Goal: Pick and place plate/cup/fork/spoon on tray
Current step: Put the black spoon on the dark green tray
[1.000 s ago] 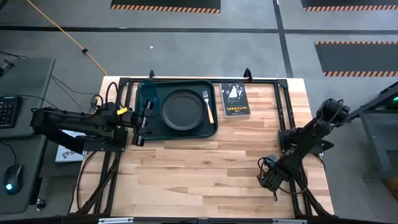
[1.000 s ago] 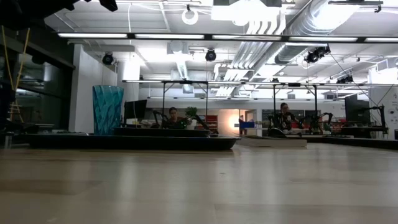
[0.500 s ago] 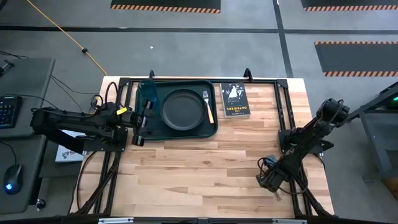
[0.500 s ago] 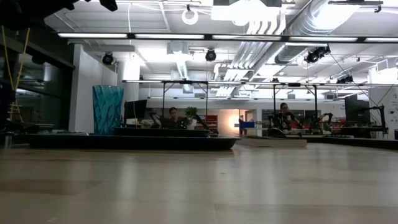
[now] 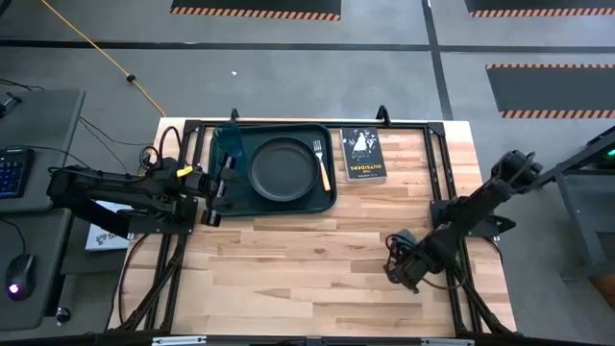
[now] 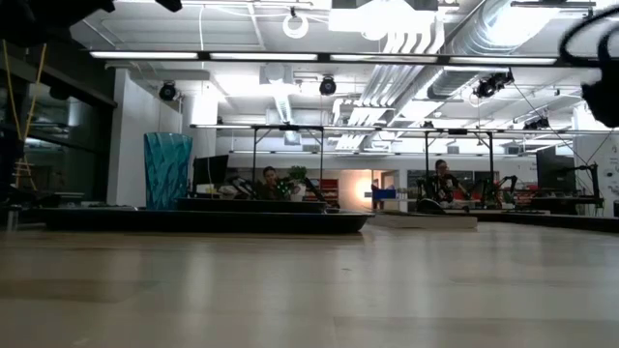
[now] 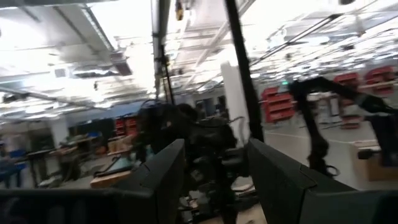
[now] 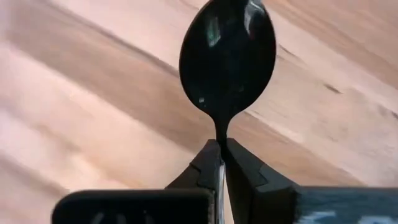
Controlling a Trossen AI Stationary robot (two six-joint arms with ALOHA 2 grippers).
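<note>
The dark green tray (image 5: 242,197) lies at the table's far left. On it are the black plate (image 5: 283,169), the teal cup (image 5: 228,144) at its far left corner and the fork (image 5: 320,161) right of the plate. The low view shows the cup (image 6: 167,170) standing upright on the tray (image 6: 203,220). My left gripper (image 5: 219,187) hovers open at the tray's left edge, its fingers (image 7: 161,180) empty. My right gripper (image 5: 399,267) is over the near right of the table, pointing down, shut on the dark spoon (image 8: 227,59). My right gripper (image 8: 222,146) pinches the spoon's thin neck (image 8: 221,132), just behind the oval bowl, between its two fingertips (image 8: 208,162). The fingers come from above and lie along the spoon. The bowl juts out past the fingertips, with the wooden tabletop behind it.
A small black book (image 5: 364,156) lies right of the tray at the far edge. Bare wooden tabletop (image 5: 307,259) stretches between the tray and my right gripper. A black frame rail (image 5: 437,183) runs along the table's right side. People sit in the room beyond the table.
My right gripper has gone toward the table's left edge and a little up, away from the near right corner. Part of that arm now shows at the upper right of the low view, where it did not before.
</note>
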